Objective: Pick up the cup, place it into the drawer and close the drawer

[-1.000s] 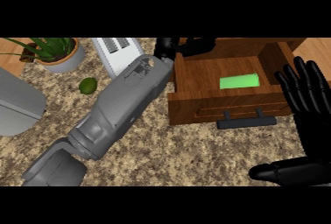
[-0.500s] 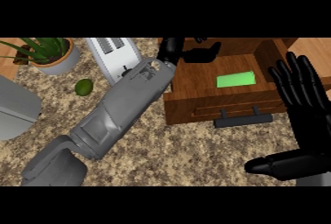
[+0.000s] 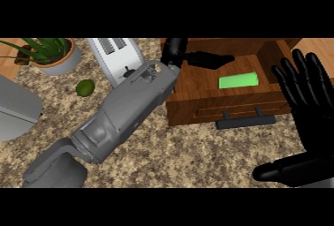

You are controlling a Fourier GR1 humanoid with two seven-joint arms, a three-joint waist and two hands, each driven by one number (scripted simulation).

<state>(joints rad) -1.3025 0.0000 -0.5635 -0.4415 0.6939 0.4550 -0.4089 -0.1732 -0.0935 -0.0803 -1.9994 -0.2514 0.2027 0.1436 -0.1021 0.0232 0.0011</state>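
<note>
- The left robot hand (image 3: 195, 56) reaches across the bench on its long grey forearm and sits over the back left corner of the open drawer (image 3: 195, 90). Its fingers stretch towards the right, fairly straight, and nothing shows between them.
- The right robot hand (image 3: 306, 88) rests at the view's right edge, fingers spread and upright, thumb low beside the drawer front, holding nothing.
- The cup (image 3: 238, 80) lies inside the drawer, a flat bright green shape on the wooden floor, right of the left robot hand and apart from its fingertips.
- Judging from this, picking up and placing are done; what is left is to draw the left arm clear and push the drawer shut.
- The drawer is a brown, wood-grained box with square walls, and its dark bar handle (image 3: 246, 120) juts from the front panel.
- The bench (image 3: 189, 154) has a speckled, granite-like top in tan and brown.
- Further left stand a pale slotted toaster (image 3: 117, 55), a small dark green avocado (image 3: 85, 87), and a spiky plant (image 3: 49, 55) in a round grey pot.
</note>
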